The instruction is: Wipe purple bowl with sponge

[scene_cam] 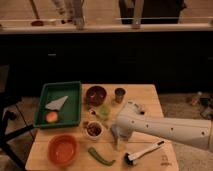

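The purple bowl [96,94] stands upright at the back middle of the wooden table [150,95], just right of the green tray. My white arm reaches in from the right, and its gripper [119,140] points down at the table's middle front, right of the small white bowl and well in front of the purple bowl. A grey-blue patch at the gripper's tip may be the sponge [115,131], mostly hidden by the wrist. I cannot tell whether the gripper touches it.
A green tray [75,89] at the left holds a grey cloth [56,103] and an orange fruit [51,116]. An orange bowl [63,149], a white bowl with dark contents [93,129], a green pepper [101,156], a white-handled brush [144,152], a metal cup [119,94] and a green cup [104,111] stand around.
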You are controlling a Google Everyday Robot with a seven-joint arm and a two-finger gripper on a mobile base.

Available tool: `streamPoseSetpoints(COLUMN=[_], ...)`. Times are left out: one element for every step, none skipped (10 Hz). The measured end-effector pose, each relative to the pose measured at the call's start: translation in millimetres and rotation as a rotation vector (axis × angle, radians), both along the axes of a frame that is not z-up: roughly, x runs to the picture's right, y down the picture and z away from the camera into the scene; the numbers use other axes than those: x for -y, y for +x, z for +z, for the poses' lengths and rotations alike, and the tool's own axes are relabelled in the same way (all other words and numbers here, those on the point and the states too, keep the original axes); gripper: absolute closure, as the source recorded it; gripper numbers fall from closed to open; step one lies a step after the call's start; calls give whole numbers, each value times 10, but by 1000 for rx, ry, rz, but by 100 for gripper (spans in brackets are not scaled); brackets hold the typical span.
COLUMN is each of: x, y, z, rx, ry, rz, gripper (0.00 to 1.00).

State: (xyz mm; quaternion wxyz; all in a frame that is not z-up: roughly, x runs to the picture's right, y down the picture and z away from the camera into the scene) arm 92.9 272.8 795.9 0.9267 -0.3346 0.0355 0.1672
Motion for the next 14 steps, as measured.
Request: streamPoseSetpoints(x=[-12,-31,-50,-69,-81,-102,-103,-100,-94,-92,-91,-73,-65,-63], y=[-31,-43,-33,-31,-22,-12,-11,-19,-17,-13,-14,-21,-22,-23], z=[43,79,102,124,139,158,164,169,174,176,176,171,160,145], rx=[12,17,17,14,11,7,5,5,2,0,0,2,2,2], ry=[-4,-8,-11,-16,-20,-26,-28,-29,-27,-25,-25,-23,-23,-26], rz=[21,44,64,90,109,133,143,150,155,160,160,163,163,159], gripper=[20,20,20,20,20,20,22,28,39,50,59,70,80,90])
